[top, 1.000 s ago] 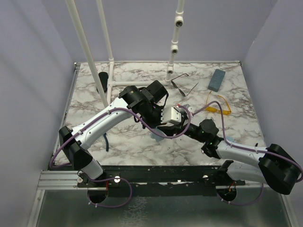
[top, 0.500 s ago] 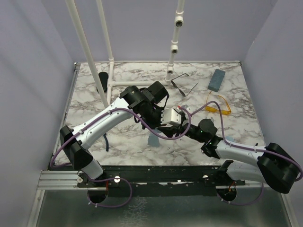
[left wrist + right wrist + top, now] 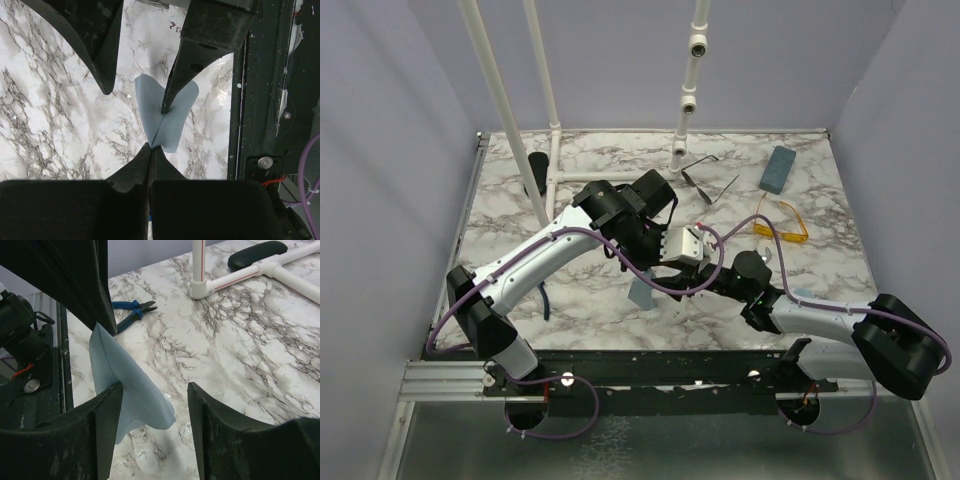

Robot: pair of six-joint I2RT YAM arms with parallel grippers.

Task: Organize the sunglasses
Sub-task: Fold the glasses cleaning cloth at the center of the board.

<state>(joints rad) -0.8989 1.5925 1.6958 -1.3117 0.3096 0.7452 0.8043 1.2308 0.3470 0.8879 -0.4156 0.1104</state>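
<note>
Left pincer (image 3: 151, 150) clenched on light blue cloth (image 3: 176, 127); right pincer (image 3: 155, 387) released, cloth against one finger (image 3: 107, 415); centre cloth between fingers before closing; thin dark wire-frame sunglasses (image 3: 703, 180), translucent yellow-orange plastic sunglasses (image 3: 782, 225) untouched, far right of marble bench (image 3: 820, 265)

Soft, even light — faint shadows (near wrist foregrounds blurred)

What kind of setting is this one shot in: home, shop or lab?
Probably a lab test cell, not a home: a marble-patterned table boxed in by plain walls, a white pipe frame standing on it, and a metal rail along its near edge.
</note>
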